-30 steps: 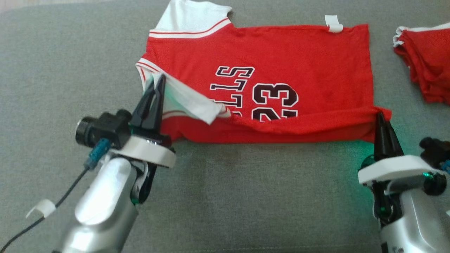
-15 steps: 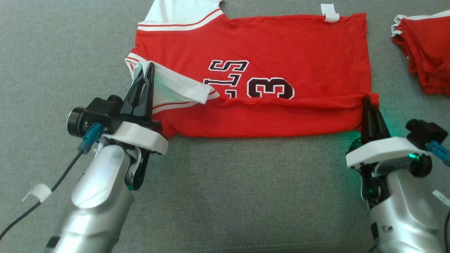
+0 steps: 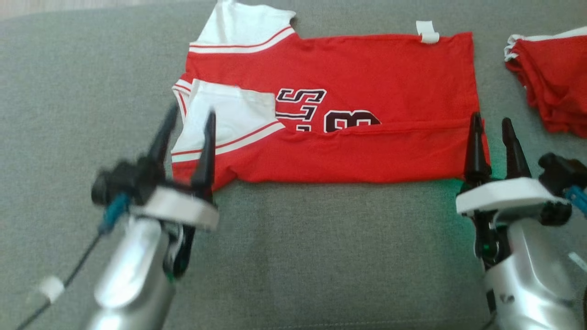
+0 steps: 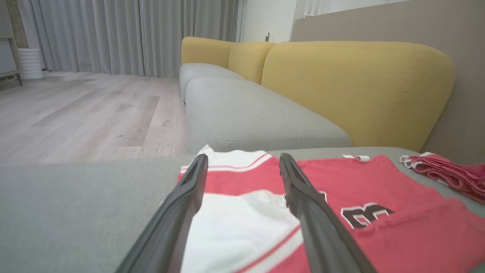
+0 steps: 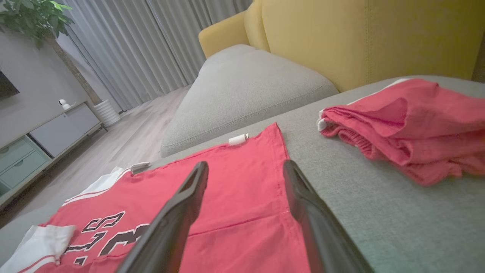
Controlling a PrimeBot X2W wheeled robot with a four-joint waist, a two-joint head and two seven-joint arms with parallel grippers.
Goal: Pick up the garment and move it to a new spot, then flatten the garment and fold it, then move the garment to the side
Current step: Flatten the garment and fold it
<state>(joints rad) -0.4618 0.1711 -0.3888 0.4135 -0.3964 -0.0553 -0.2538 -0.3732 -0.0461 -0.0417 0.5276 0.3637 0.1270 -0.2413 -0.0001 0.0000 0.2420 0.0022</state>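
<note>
**Booth:** Set the scene for us. What's under you?

**Me:** Grey sofa seat [image 3: 321, 256] stretching out in front of me, yellow backrest [image 4: 356, 83] beyond it, grey curtains [image 4: 113, 34] and pale wood floor [image 4: 75, 113] further off.

**Booth:** And the jersey?

**Me:** The red jersey [image 3: 367, 68] lies flat on the seat, square across my view, with the shoulder end to my left and the hem to my right. Its near long edge is folded over onto the front, and the fold covers the lower part of the black number. The white sleeve [image 3: 229, 114] lies turned in on the chest, right beside the lettering. There's a small white tag [image 3: 426, 32] at the far edge.

**Booth:** Your left gripper?

**Me:** My left gripper [image 3: 192, 111] is spread wide, with nothing between the fingers. One tip is over the white sleeve, the other over bare grey just beside the jersey. It's blurred, mind.

**Booth:** The right?

**Me:** My right gripper [image 3: 490, 117] is wide apart too, and empty. It straddles the hem at the near right corner, one finger over red cloth and one over the seat. Whether the tips touch, I can't tell.

**Booth:** Anything else?

**Me:** A bundle of red cloth [image 3: 555, 82] with white trim, off to my right, apart from the jersey.
</note>
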